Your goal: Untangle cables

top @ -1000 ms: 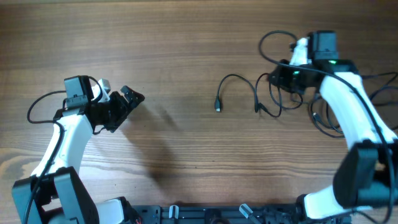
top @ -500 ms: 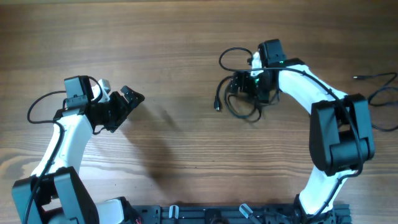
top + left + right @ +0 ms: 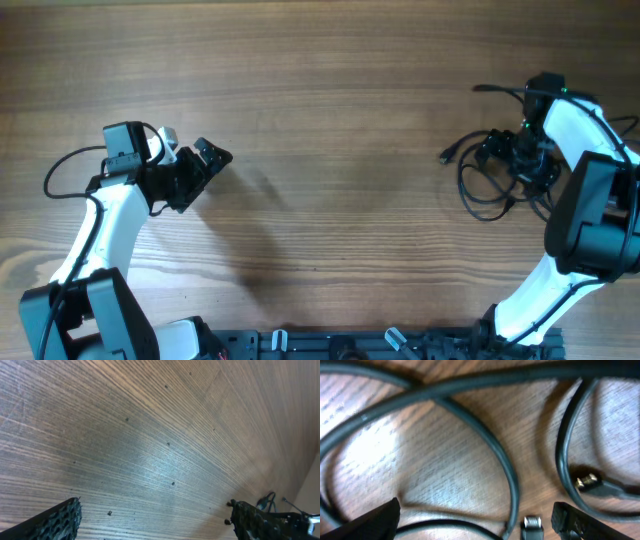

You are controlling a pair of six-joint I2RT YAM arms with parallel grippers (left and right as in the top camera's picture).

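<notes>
The cables [image 3: 478,190] lie as a loose black tangle of loops on the wooden table at the right, with one plug end [image 3: 447,155] sticking out to the left. My right gripper [image 3: 516,160] hovers low over the tangle. In the right wrist view its jaws [image 3: 475,527] stand open with cable loops [image 3: 485,445] and two small metal plugs [image 3: 532,524] [image 3: 587,481] lying on the wood between and ahead of them, nothing gripped. My left gripper [image 3: 214,155] is open at the far left over bare wood [image 3: 157,522], well away from the cables.
Thicker black arm wires [image 3: 625,130] trail off the table's right edge behind the right arm. The arm bases and a black rail [image 3: 330,345] line the near edge.
The right arm swung from the table's middle to the right and the cable tangle went with it. Its jaws opened from nearly shut. The left arm has not moved.
</notes>
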